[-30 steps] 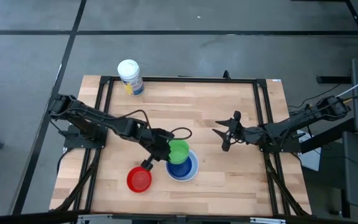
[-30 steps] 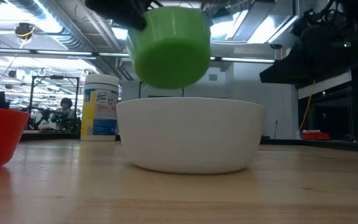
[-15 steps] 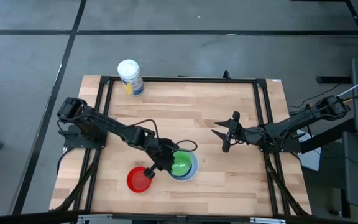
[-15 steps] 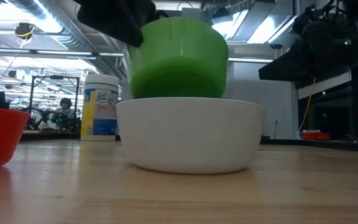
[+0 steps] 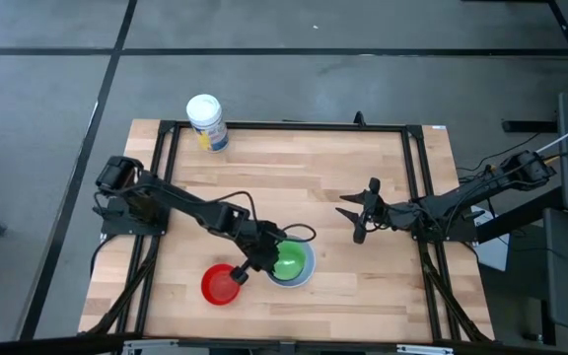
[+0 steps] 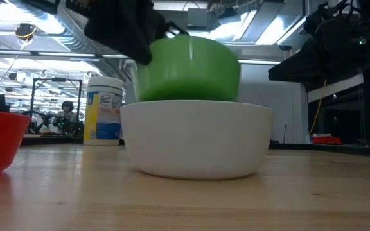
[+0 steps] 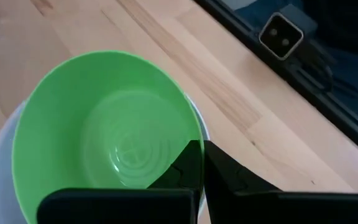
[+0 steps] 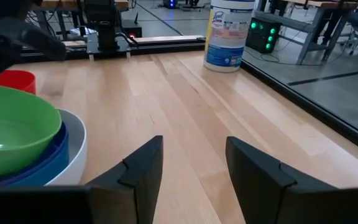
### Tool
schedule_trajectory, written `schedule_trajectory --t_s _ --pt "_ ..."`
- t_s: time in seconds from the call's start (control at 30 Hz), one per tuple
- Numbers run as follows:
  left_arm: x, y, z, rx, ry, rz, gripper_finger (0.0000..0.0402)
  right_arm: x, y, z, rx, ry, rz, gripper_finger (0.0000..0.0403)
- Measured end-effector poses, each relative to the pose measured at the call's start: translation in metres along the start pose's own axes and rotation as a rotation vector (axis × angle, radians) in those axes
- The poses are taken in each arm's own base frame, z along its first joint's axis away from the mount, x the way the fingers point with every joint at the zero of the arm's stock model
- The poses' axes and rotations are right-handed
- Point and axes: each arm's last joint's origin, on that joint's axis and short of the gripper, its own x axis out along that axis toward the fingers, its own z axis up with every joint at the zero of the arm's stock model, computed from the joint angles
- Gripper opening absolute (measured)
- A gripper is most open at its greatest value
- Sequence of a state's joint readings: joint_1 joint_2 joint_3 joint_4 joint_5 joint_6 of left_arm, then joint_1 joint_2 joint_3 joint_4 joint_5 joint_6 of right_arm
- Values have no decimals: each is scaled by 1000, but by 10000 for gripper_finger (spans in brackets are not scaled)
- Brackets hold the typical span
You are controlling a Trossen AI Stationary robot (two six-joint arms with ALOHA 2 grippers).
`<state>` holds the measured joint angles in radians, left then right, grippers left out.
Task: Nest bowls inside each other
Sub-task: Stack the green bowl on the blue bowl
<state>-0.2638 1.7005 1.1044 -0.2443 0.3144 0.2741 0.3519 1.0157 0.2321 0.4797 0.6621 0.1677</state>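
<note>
The green bowl (image 5: 289, 261) sits in the stack of the white bowl (image 5: 310, 273) and a blue bowl (image 8: 50, 163), near the table's front middle. My left gripper (image 7: 202, 168) is shut on the green bowl's rim, on the side toward the table's left. The red bowl (image 5: 221, 285) stands on its base just left of the stack. My right gripper (image 5: 353, 219) hovers open over the table's right half, nothing between its fingers (image 8: 143, 168). My left gripper pinches the green bowl's rim (image 7: 189, 134), one finger (image 7: 180, 169) inside the bowl and one (image 7: 232, 177) outside. It comes slanting down from the table's left. The bowl stands mouth up, lowered into the blue bowl, its upper part (image 6: 188, 67) above the white rim.
A white-lidded canister (image 5: 206, 121) stands at the far left corner of the table. A black frame (image 5: 284, 126) runs along the table's edges. Bare wood lies between the stack and my right gripper.
My left gripper has come down and toward the near edge with the green bowl. The bowl hung tilted above the white bowl a second ago; now it stands nearly level, sunk into the stack.
</note>
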Motion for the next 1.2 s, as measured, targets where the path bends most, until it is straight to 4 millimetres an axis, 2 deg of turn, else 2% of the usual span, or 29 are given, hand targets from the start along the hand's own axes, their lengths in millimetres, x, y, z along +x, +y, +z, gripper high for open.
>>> schedule_trajectory --t_s 0.47,0.7,1.0,1.2 --pt "-5 20 -11 -42 34 29 4 0 0 0 1 0 15 196" --pt "-8 28 -16 -60 55 42 12 0 0 0 1 1 15 189" --pt "-14 42 -22 -72 64 64 70 0 1 0 -1 5 22 190" --pt "-20 42 -19 -61 50 69 120 0 1 0 -3 8 22 205"
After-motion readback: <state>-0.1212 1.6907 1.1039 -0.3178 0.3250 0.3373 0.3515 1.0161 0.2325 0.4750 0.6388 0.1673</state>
